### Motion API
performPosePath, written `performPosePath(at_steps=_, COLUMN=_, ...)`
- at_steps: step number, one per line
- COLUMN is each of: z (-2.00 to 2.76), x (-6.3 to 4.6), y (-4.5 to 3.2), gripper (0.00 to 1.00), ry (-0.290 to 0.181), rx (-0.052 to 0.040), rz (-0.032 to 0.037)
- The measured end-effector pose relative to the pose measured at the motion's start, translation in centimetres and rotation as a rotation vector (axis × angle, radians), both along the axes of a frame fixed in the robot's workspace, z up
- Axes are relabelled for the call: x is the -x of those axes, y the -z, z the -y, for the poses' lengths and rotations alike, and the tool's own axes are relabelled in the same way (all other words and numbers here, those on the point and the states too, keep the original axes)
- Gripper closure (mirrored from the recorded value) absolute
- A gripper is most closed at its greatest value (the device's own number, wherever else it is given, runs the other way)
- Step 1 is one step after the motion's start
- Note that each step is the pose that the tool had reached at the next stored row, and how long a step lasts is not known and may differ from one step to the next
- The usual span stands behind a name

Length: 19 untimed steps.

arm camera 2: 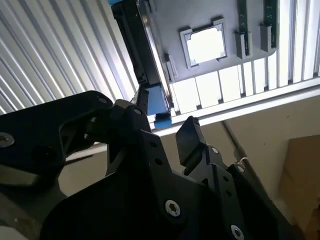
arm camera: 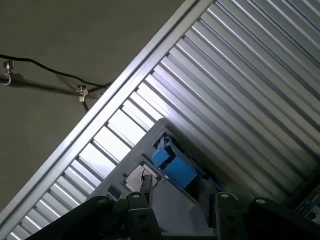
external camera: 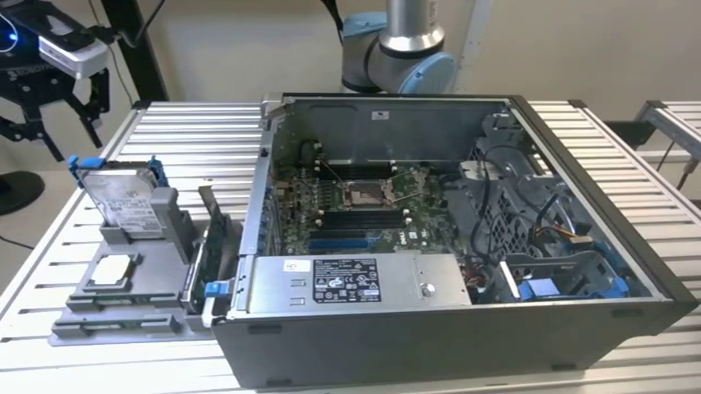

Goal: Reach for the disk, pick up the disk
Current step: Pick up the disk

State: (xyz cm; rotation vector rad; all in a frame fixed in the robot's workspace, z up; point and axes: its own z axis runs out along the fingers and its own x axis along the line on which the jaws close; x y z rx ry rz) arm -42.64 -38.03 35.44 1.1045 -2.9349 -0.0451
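Reach unfinished, disk not gripped.
The pincer (external camera: 64, 131) hangs apart, empty, above the disk (external camera: 123, 197) standing in its grey holder (external camera: 143, 283) near the worktop (external camera: 197, 131) edge.

Arm (external camera: 400, 49): silver tube, grey joint, light-blue caps. Tool (arm camera 2: 165, 114): matte black linked plates, fastened by hex screws (arm camera 2: 172, 208); white module (external camera: 71, 51), possibly a camera, is attached.

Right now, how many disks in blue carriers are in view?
1. The disk stands on edge in the grey fixture at the exterior view's left, with the open gripper above it, apart. The computer case could hide others in its bays.
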Motion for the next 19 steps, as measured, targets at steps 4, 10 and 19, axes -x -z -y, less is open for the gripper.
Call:
performPosePath(at_steps=4, z=0.00, x=0.00, y=0.00, gripper=1.00, ry=-0.038, rx=0.0000, rz=0.0008)
performPosePath(at_steps=10, z=0.00, x=0.00, y=0.00, gripper=1.00, ry=-0.086, rx=0.0001, rz=0.0011)
performPosePath(at_steps=19, z=0.00, x=0.00, y=0.00, gripper=1.00, ry=-0.141, rx=0.0010, rz=0.0019)
